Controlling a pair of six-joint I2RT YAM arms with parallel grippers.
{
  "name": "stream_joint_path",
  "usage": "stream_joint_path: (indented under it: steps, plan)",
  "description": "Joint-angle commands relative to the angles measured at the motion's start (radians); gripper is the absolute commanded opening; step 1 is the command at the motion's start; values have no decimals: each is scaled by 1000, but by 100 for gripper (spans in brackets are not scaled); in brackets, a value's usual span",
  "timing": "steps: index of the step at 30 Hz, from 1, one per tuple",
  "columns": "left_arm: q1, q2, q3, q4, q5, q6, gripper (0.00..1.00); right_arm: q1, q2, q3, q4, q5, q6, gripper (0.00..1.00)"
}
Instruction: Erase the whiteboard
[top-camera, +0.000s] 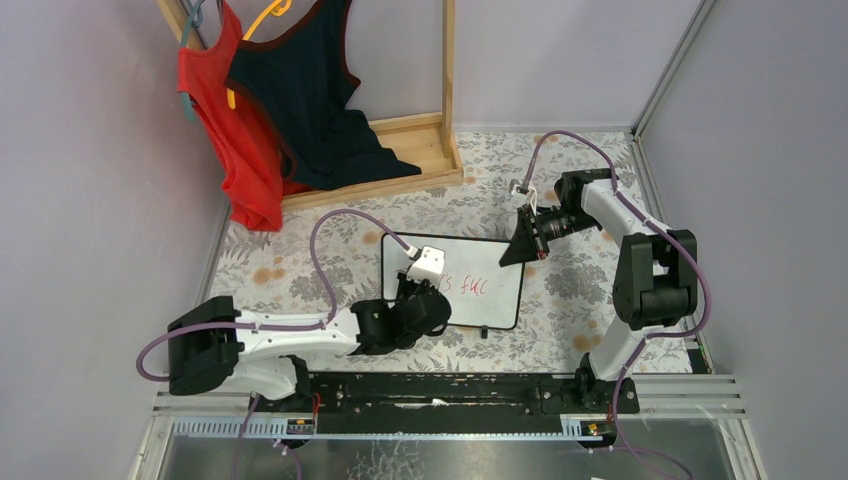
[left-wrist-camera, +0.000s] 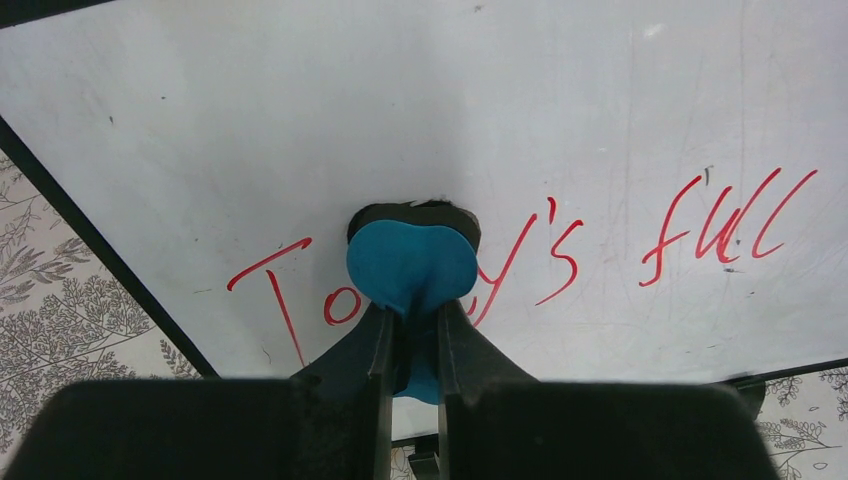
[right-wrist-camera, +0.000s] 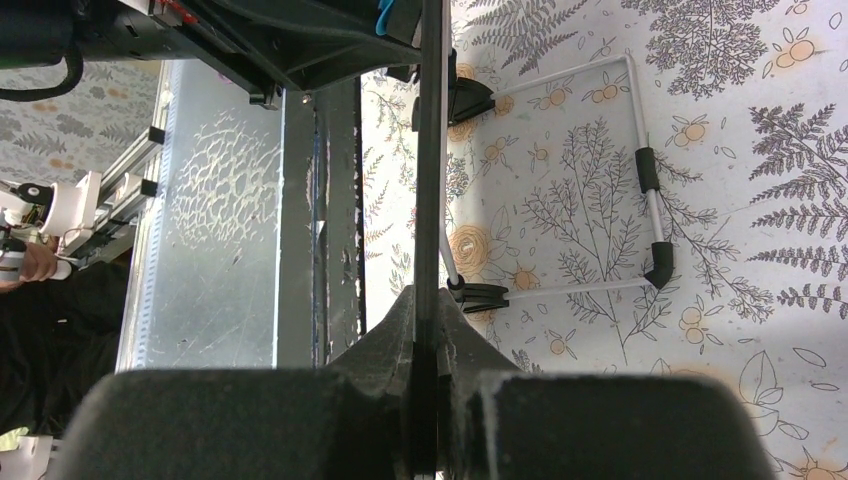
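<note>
The whiteboard (top-camera: 492, 262) stands propped on the floral tablecloth and bears red handwriting (left-wrist-camera: 700, 225). My left gripper (left-wrist-camera: 412, 330) is shut on a small blue-black eraser (left-wrist-camera: 410, 262), which it presses onto the board's face (left-wrist-camera: 450, 110) over the middle of the first red word. In the top view this gripper (top-camera: 426, 290) is over the board's left half. My right gripper (right-wrist-camera: 432, 330) is shut on the board's thin black frame (right-wrist-camera: 431, 150), seen edge-on. In the top view it (top-camera: 522, 248) holds the board's upper right corner.
A wooden clothes rack (top-camera: 400, 150) with a red top (top-camera: 235, 150) and a dark top (top-camera: 320, 110) stands at the back left. The board's wire stand (right-wrist-camera: 650, 200) rests on the cloth behind it. A black rail (top-camera: 450, 392) runs along the near edge, and walls close both sides.
</note>
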Motion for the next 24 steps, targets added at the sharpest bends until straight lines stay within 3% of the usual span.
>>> stream_joint_path:
  steps: [1, 13, 24]
  plan:
    - [1, -16, 7, 66, -30, -10, 0, 15, -2, 21, -85, -29, -22, 0]
    - [27, -204, -93, -107, -126, -81, 1, 15, 23, 34, -124, -36, -61, 0]
    - [28, -93, -66, -82, -123, -83, 0, 15, 23, 38, -143, -37, -81, 0]
